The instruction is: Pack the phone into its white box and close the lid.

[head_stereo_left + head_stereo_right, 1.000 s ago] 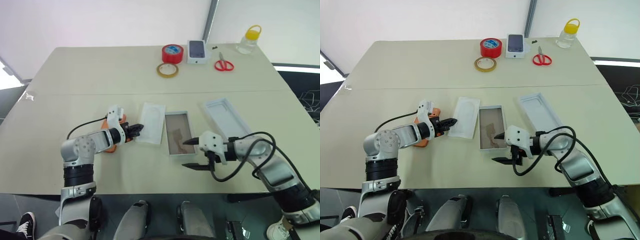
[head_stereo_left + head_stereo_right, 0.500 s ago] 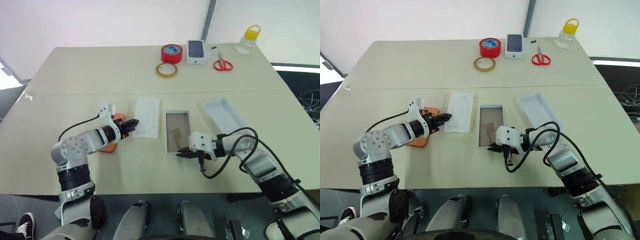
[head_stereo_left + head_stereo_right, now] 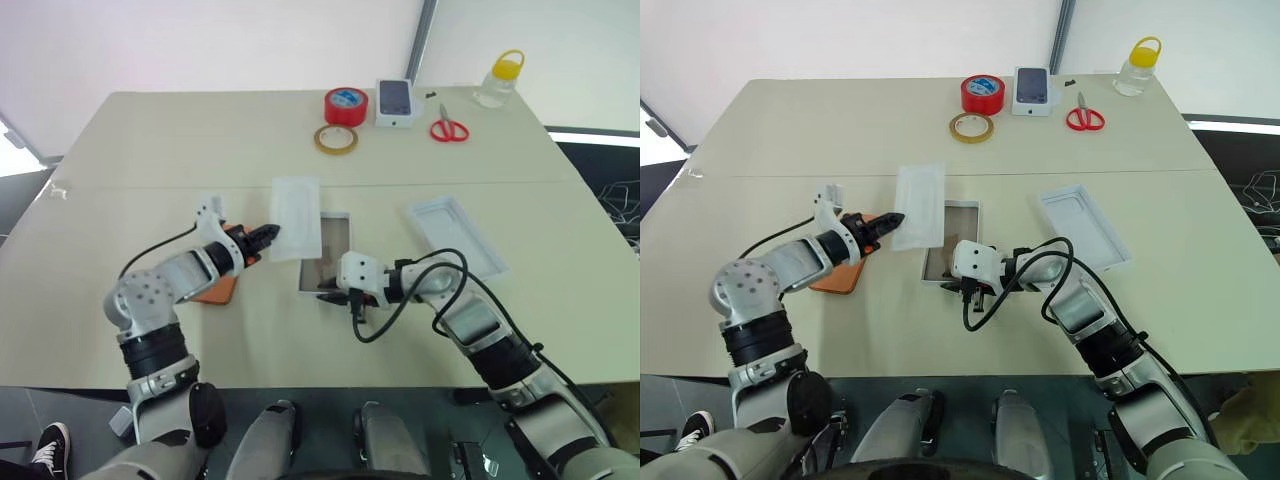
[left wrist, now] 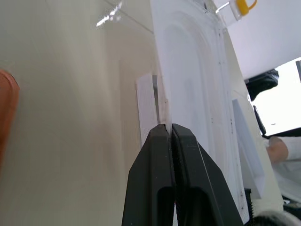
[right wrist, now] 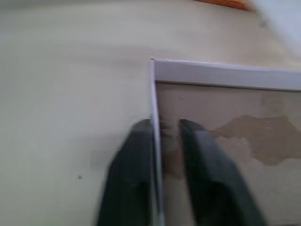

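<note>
My right claw (image 3: 952,284) straddles the near wall of the shallow white box (image 3: 962,206) mid-bench, my left claw (image 3: 272,232) pinches the flat white insert (image 3: 296,215) tilted over it, flat orange phone (image 3: 836,278) lying under my left arm.

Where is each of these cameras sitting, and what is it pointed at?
Left eye and right eye views: on the head, looking down over the table; both arms show, with the phone, white box and lid.
Left wrist view: on the left wrist, looking along the left gripper, shut on the flat insert.
Right wrist view: on the right wrist, looking along the right gripper, whose fingers straddle the white box's wall.
Shared: the insert and box show in the head views too.
</note>
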Robot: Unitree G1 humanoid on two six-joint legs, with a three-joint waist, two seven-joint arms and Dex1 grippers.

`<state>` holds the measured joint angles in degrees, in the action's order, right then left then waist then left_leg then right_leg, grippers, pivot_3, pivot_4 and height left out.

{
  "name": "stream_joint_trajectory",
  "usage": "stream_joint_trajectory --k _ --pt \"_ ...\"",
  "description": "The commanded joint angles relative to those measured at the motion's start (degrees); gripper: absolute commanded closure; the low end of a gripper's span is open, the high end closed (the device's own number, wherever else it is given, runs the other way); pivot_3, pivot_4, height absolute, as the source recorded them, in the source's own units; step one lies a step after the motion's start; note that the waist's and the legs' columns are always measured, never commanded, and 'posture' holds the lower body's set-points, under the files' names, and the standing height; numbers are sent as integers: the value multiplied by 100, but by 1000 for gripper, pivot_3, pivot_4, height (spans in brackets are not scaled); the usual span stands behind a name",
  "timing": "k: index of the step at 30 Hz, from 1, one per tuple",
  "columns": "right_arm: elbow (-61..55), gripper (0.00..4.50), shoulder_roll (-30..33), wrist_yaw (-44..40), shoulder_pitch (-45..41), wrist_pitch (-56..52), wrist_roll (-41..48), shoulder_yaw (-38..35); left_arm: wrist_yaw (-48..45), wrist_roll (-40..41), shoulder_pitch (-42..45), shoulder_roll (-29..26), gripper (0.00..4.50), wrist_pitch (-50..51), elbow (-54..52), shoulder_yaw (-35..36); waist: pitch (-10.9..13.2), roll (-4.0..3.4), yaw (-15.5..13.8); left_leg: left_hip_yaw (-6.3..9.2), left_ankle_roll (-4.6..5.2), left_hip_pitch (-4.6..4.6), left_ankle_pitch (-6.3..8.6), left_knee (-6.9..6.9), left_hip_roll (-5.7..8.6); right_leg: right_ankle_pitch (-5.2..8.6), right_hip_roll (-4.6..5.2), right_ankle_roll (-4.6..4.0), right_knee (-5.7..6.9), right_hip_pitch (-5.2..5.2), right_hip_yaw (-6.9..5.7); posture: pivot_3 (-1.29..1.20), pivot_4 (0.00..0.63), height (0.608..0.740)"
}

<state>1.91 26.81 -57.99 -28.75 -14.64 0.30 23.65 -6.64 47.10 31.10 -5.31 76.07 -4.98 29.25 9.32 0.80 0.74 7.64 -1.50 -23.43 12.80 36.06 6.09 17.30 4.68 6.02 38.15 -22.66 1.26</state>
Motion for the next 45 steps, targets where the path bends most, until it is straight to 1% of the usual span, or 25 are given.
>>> stream_joint_trajectory --k 1,3,4,8,11,13,17,20,29,32,36,38,39,45 --pt "-215 1551 40 6 -19 12 185 -290 10 148 -51 14 4500 -88 -322 -119 0 0 12 0 0 0 0 -1 0 0 0 0 1 -1 0 0 150 740" --pt "-502 489 138 -164 60 -131 462 -458 10 146 -100 62 4500 -134 -350 -194 0 0 7 0 0 0 0 -2 -1 0 -1 0 0 -1 1 0 150 740" --pt "-645 50 205 -222 102 -236 593 -580 14 154 -115 89 4500 -137 -376 -244 0 0 5 0 0 0 0 -2 0 0 0 0 0 0 1 0 150 740" --pt "-1049 50 818 -506 439 -557 1106 -1223 9 92 -194 125 4500 -216 -440 -475 1 1 -31 0 1 0 1 -1 2 0 1 0 -3 4 -1 0 150 740" --pt "-925 50 1252 -513 680 -376 1056 -1489 12 80 -276 176 4500 -281 -438 -614 2 3 -28 -1 5 0 4 0 4 0 3 0 -9 8 -1 0 150 740" --pt "-766 50 1386 -433 737 -240 1019 -1643 8 58 -305 204 4500 -332 -403 -713 2 3 1 -1 5 0 4 -2 2 0 3 0 -7 6 -1 0 150 740" --pt "-521 50 1358 -217 636 -260 1099 -1868 21 -21 -271 232 4500 -443 -298 -898 3 5 13 -3 5 1 3 -3 -3 0 -1 0 -2 3 2 0 150 740" --pt "-377 50 1355 -152 627 -96 1032 -1879 35 -98 -264 201 4500 -494 -268 -1038 4 5 -10 -4 5 1 3 -1 -1 0 1 0 -3 4 2 0 150 740" --pt "24 50 1306 -109 444 270 919 -1805 116 68 -398 236 4500 -374 -390 -973 4 7 0 -4 4 0 3 -2 0 0 1 0 -4 4 2 0 150 740" --pt "103 0 1238 -79 322 317 889 -1770 162 112 -423 258 3537 -349 -413 -945 4 6 -4 -4 4 1 3 -1 -1 0 0 0 -3 4 1 0 150 740" --pt "291 0 1184 -78 187 429 846 -1747 194 46 -489 172 1522 -418 -504 -1013 4 6 -14 -4 4 1 2 0 0 0 1 0 -4 6 1 0 150 740" --pt "342 0 1127 -23 111 477 837 -1758 189 241 -479 191 478 -308 -569 -923 4 6 -12 -4 4 2 2 0 0 0 1 0 -4 7 1 0 150 740" --pt "350 0 1050 35 44 424 882 -1789 143 268 -479 145 31 -324 -648 -949 4 6 -4 -4 4 2 2 0 0 0 1 0 -4 6 1 0 150 740" --pt "399 0 651 253 -283 121 1080 -1897 -52 425 -366 40 31 -617 -1011 -973 5 6 -7 -4 2 0 1 -1 -1 0 1 0 -2 2 3 0 150 740"
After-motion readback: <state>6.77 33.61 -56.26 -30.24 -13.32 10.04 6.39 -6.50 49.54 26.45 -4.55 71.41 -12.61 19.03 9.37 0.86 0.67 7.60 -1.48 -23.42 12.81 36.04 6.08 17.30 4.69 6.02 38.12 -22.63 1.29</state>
